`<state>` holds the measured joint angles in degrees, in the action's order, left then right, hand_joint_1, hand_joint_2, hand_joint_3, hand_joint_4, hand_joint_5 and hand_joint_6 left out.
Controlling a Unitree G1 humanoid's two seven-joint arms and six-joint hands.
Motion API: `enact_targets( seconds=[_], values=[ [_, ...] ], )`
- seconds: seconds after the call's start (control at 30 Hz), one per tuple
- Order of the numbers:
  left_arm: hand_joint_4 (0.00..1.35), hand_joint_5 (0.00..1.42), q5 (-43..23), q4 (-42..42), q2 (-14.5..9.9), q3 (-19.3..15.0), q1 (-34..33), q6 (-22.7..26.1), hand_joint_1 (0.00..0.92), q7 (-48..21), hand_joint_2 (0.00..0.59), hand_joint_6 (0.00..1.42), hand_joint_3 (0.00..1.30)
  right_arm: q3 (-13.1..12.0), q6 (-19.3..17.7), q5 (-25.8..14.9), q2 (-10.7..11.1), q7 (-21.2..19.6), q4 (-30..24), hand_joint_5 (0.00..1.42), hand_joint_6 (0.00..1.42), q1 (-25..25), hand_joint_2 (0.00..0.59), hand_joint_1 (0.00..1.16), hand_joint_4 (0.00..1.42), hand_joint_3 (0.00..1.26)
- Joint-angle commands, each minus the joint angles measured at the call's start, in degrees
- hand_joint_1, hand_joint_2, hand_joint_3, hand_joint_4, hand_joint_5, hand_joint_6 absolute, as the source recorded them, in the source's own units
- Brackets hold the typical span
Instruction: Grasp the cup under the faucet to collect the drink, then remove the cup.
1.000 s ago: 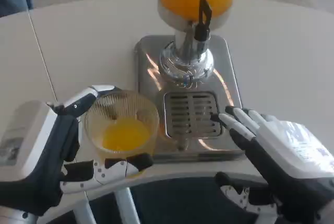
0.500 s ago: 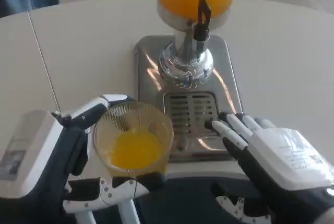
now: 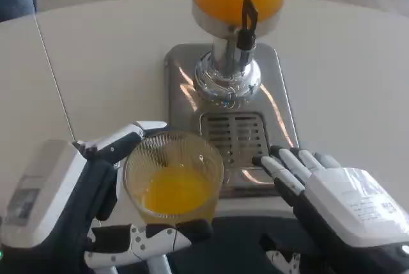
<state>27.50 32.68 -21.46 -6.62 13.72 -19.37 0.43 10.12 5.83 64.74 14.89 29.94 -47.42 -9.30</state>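
— Holding the cup [image 3: 174, 181] now is the left hand [image 3: 83, 213], yes? Where is the cup exactly?

— Yes. Its fingers are wrapped around the cup, some behind the rim and some in front near the bottom. The cup is at the near left corner of the metal tray [image 3: 230, 89], beside the drain grille [image 3: 238, 138], not under the faucet [image 3: 246, 28]. It has orange juice in the bottom part.

— And the right hand [image 3: 332, 207]?

— It holds nothing. Its fingers are stretched out and apart, and the tips lie at the near right edge of the tray.

— How will the cup behave, you think?

— It looks like thin clear ribbed plastic, so I judge it light and easy to squeeze. With the open top, the juice can spill if it tilts. Better to hold it around the middle of the wall, gently, and keep it upright.
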Motion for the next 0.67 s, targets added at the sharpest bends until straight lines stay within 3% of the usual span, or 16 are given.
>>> enact_targets(
  seconds=[0.03,0.67],
  values=[
    [1.21,1.36,-0.9,1.5,0.7,0.0,-0.4,-1.7,0.466,-0.2,0.091,1.42,1.02,-0.6,-0.7,0.0,-0.1,-0.8,0.3,0.00,0.00,-0.7,0.464,0.71,0.00,0.07],
    [1.21,1.36,-0.6,1.7,1.7,-0.1,-0.5,-0.8,0.466,-1.0,0.087,1.42,1.03,-1.3,-0.5,-0.7,-0.7,-1.1,0.6,0.00,0.00,-0.9,0.464,0.71,0.00,0.07]
  ],
)
